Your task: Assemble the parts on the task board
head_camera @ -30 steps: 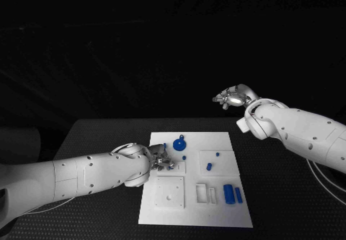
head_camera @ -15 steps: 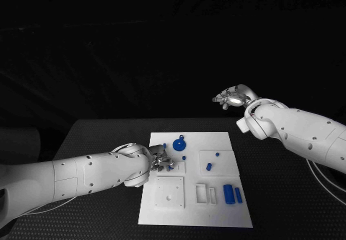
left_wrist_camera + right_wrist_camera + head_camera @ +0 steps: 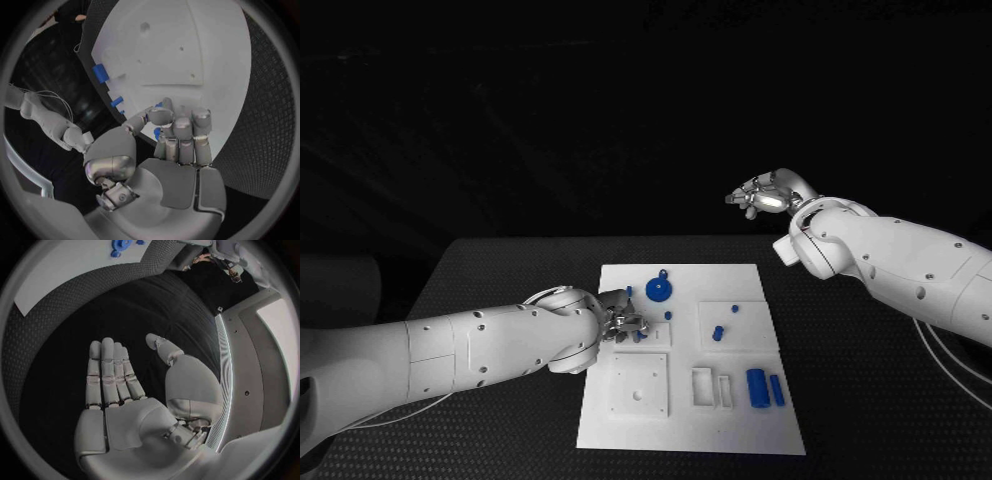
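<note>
My left hand (image 3: 625, 322) sits low over the left side of the white board (image 3: 646, 420), centre of the frame, fingers curled together with a small blue part (image 3: 157, 133) showing between thumb and fingertips in the left wrist view — whether it is truly pinched I cannot tell. My right hand (image 3: 762, 197) hangs raised at upper right, well apart from the board, fingers straight and side by side, thumb apart, holding nothing. Other blue parts lie on the board: a round piece (image 3: 659, 291) near its top, two bars (image 3: 764, 387) at lower right.
</note>
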